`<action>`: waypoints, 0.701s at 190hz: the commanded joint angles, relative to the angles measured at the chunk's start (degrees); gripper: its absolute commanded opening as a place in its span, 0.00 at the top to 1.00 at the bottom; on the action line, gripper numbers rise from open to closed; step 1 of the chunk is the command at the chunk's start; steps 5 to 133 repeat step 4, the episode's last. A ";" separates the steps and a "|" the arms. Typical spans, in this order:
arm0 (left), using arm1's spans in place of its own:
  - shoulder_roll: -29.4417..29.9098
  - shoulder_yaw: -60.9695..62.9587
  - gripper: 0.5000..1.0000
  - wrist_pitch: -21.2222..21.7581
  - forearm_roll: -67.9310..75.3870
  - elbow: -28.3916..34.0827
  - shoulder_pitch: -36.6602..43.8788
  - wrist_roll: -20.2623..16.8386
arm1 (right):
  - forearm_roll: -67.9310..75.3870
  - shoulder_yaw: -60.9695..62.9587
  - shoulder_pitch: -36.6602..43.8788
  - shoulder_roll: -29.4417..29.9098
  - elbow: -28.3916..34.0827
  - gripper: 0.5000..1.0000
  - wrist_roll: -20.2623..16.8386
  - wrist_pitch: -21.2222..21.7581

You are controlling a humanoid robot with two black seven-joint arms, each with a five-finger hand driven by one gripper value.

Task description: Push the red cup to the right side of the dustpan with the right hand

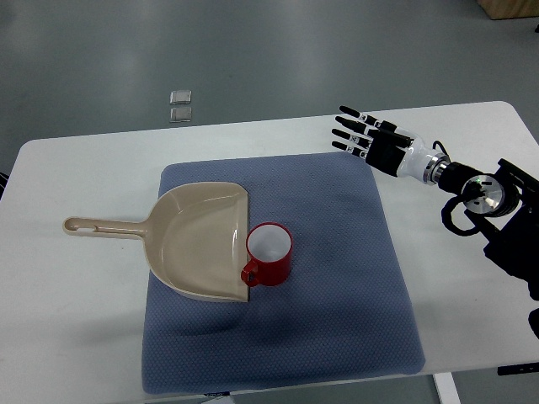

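A red cup [269,253] with a white inside stands upright on the blue mat [337,278], its handle toward the front left. It touches the open right edge of a beige dustpan [198,240], whose handle points left. My right hand [358,132] reaches in from the right edge and hovers near the mat's back right corner, well away from the cup. Its fingers are spread out flat and hold nothing. My left arm is out of view.
The mat lies on a white table [67,320]. Two small clear square objects [180,105] lie on the grey floor beyond the table's back edge. My right arm's black body [505,227] covers part of the table's right side.
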 commanded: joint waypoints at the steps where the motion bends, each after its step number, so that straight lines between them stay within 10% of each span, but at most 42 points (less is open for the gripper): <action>1: 0.00 0.00 0.00 0.00 0.00 -0.08 0.00 -0.03 | -0.07 -0.01 -0.20 -0.01 0.00 0.13 0.03 0.84; 133: 0.00 0.00 0.00 0.00 0.00 0.01 0.00 -0.03 | -0.07 -0.01 -0.21 -0.01 0.00 0.13 0.03 0.84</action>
